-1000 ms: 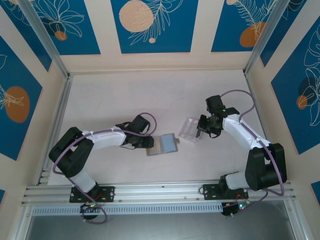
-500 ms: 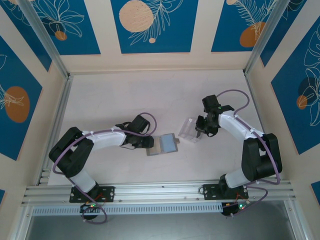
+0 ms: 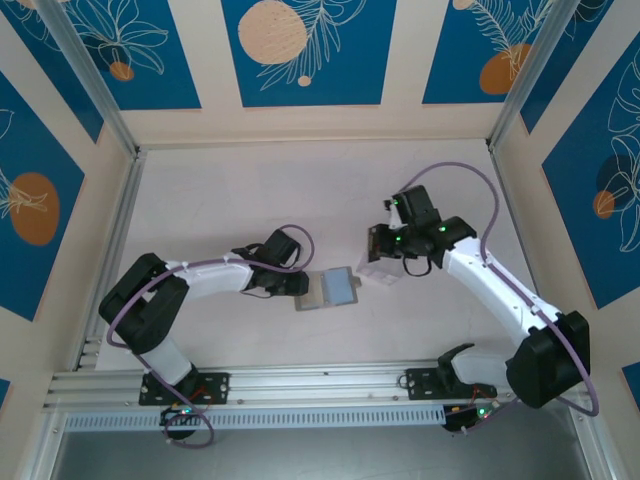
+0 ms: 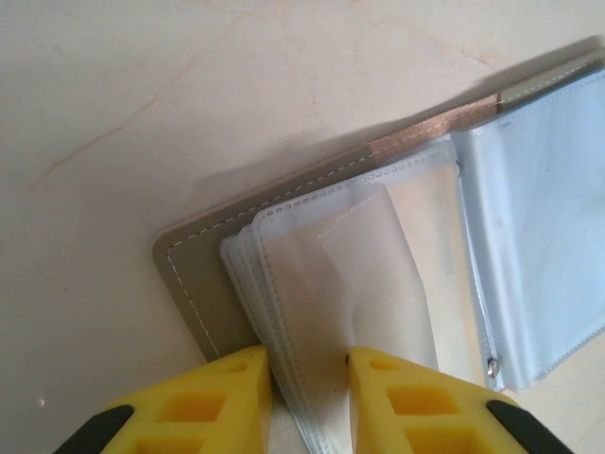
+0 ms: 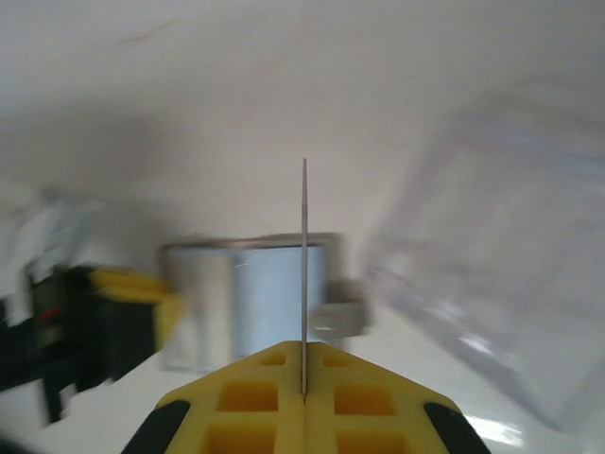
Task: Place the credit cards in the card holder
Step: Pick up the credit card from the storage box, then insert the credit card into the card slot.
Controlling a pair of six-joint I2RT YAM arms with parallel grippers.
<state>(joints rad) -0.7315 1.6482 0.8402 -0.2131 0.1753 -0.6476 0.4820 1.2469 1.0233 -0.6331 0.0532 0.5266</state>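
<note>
The card holder [image 3: 328, 290] lay open near the table's front, hard against the left gripper [image 4: 307, 378], whose jaws straddled the near edge of its clear sleeves [image 4: 312, 274]. Pinching or merely pinning, we couldn't tell. Further out, the right gripper [image 5: 303, 383] was clamped tight on a credit card [image 5: 303, 255], held edge-on and aimed at the holder, which lay crosswise ahead and below it. A clear plastic box [image 5: 492, 265] sat just beside. Beyond we had pale table [image 3: 250, 190], then blue-panelled walls [image 3: 300, 50].
</note>
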